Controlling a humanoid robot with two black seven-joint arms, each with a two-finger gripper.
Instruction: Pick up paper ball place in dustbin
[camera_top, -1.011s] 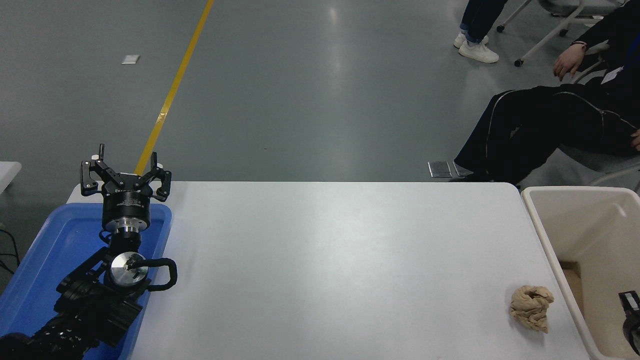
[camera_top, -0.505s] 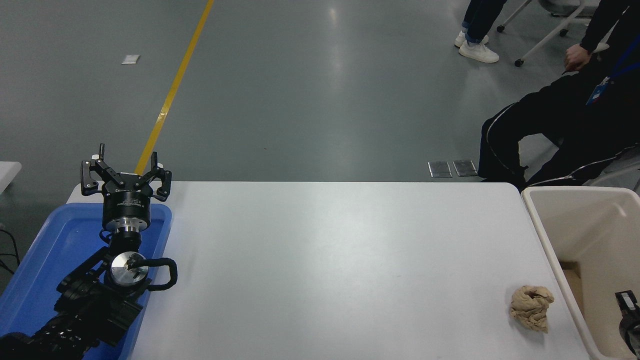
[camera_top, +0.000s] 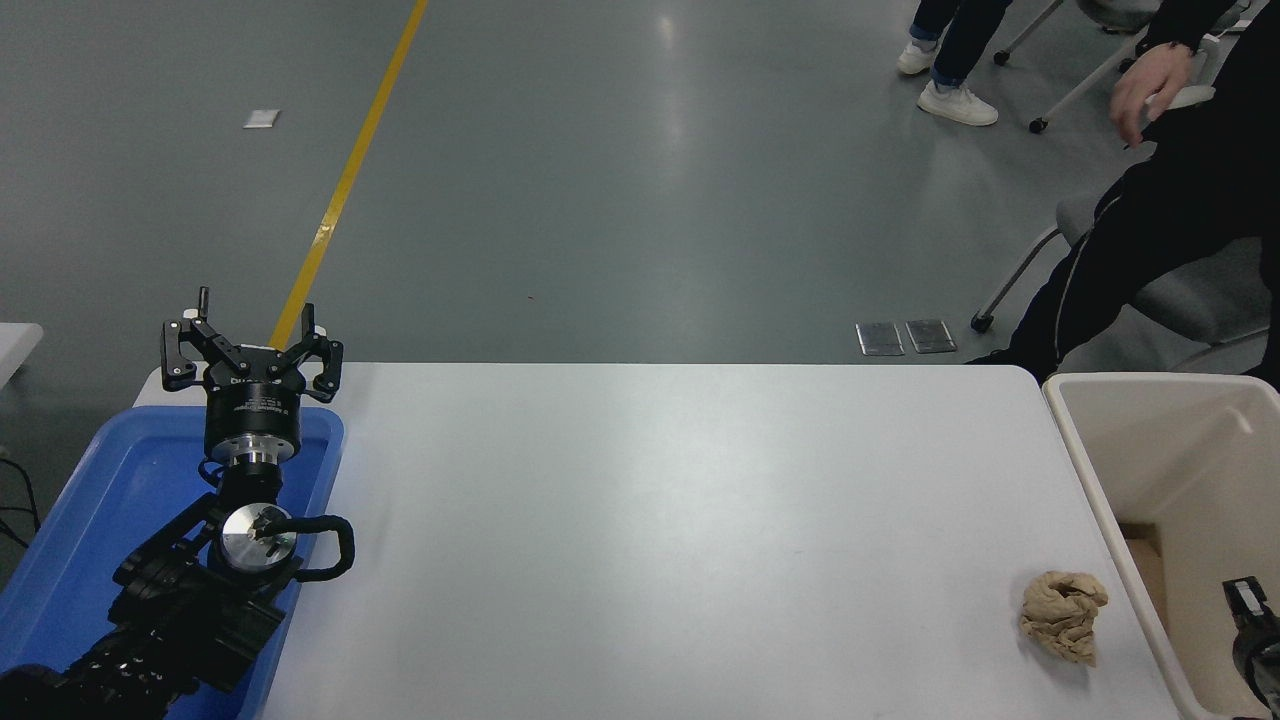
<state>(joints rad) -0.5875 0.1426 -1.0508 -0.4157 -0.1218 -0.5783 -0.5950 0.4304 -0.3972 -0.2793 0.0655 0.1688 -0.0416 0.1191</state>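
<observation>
A crumpled tan paper ball (camera_top: 1064, 614) lies on the white table (camera_top: 650, 520) near its right front corner. Just to its right stands the cream dustbin (camera_top: 1090, 470), whose rim runs along the table's right edge. Only a small black part of my right gripper (camera_top: 1252, 625) pokes in at the lower right edge, over the dustbin's inside and to the right of the ball; this is its finger tips. My left gripper (camera_top: 252, 352) is parked at the lower left above a blue tray, fingers spread open and holding nothing.
A shallow blue tray (camera_top: 90, 500) sits at the table's left end under the left arm. A person in dark clothes sits on a wheeled chair beyond the far right corner, one hand (camera_top: 1140, 90) raised. Another person's white shoes (camera_top: 945, 85) show at the top.
My right gripper has crept slightly left and up at the frame's edge. The seated person has shifted right and drawn their legs away from the table. Ball and left arm are unmoved.
</observation>
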